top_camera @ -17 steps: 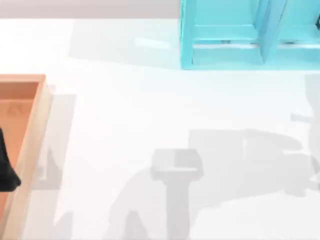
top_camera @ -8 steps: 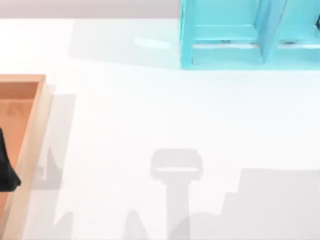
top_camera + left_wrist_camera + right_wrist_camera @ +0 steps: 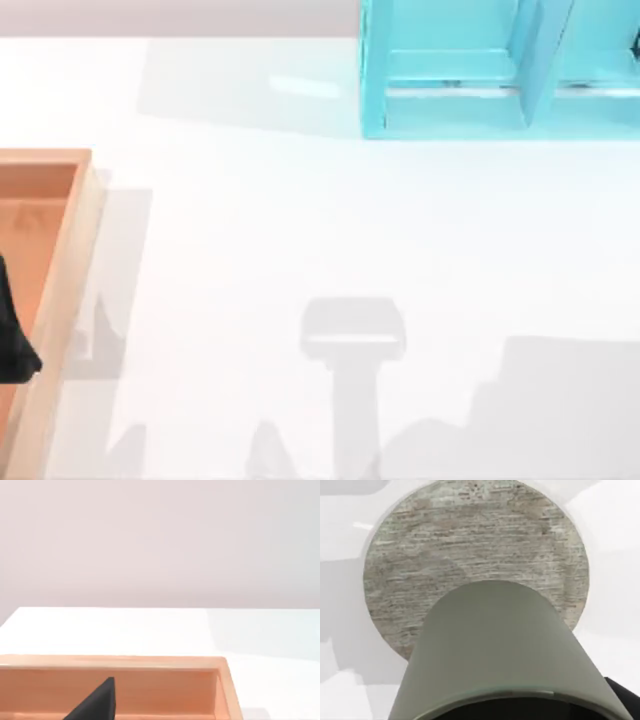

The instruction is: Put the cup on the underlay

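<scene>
Leftmost, a shallow wooden tray [image 3: 62, 290] sat at the table's [image 3: 300, 220] left edge, and the left gripper [image 3: 12, 335] hung parked over it — a dark fingertip [image 3: 97, 702] showed against the tray's [image 3: 165, 687] inner wall in the left wrist view. Whether that gripper stood wide or narrow I could not tell. It looked idle, kept aside so the other arm had the run of the table.

Toward the far right of the top view stood the turquoise shelf [image 3: 500, 70], touching nothing.

The right wrist view showed the cup [image 3: 505, 650] close to the lens, apparently carried by the right arm, though the fingers were hidden behind its rim, so their grip was a judgement rather than a thing seen. A small dark corner at the view's edge might have been part of the gripper. The cup hung above the underlay [image 3: 470, 550] — a round, grey, rough-grained mat lying flat on the white table. I judged the cup was held there to line its base up with the mat's middle before lowering.

The cup itself looked matte olive-grey, smooth-walled and handleless, narrowing toward its base.
</scene>
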Available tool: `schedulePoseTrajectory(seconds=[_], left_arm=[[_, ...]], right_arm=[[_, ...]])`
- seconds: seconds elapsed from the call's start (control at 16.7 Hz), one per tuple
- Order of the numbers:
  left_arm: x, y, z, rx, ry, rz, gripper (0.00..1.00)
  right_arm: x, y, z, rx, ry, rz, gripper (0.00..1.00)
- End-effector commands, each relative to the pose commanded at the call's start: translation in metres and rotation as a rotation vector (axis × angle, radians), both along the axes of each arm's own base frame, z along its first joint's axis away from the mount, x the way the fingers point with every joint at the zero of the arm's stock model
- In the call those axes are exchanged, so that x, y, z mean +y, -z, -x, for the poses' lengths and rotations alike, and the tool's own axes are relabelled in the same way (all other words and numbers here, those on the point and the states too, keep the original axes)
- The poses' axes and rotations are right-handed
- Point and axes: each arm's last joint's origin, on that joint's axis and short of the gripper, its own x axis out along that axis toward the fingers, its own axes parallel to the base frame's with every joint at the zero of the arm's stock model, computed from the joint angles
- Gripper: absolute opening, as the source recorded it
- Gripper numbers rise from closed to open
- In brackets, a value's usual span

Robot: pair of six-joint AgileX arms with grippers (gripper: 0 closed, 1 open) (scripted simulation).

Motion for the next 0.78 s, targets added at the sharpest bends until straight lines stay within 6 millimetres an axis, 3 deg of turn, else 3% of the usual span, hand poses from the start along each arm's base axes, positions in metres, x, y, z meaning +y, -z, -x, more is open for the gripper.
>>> schedulePoseTrajectory(seconds=[0.3, 0.6, 0.78], left_arm=[[0.000, 0.000, 0.000, 0.000, 0.000, 0.000, 1.00], [0.000, 0.000, 0.000, 0.000, 0.000, 0.000, 1.00], [0.000, 0.000, 0.000, 0.000, 0.000, 0.000, 1.00]], right_arm=[[0.004, 0.038, 0.002, -0.025, -0.005, 0.007, 0.00], [0.004, 0.043, 0.003, -0.016, -0.001, 0.004, 0.00], [0.004, 0.043, 0.003, -0.016, -0.001, 0.004, 0.23]])
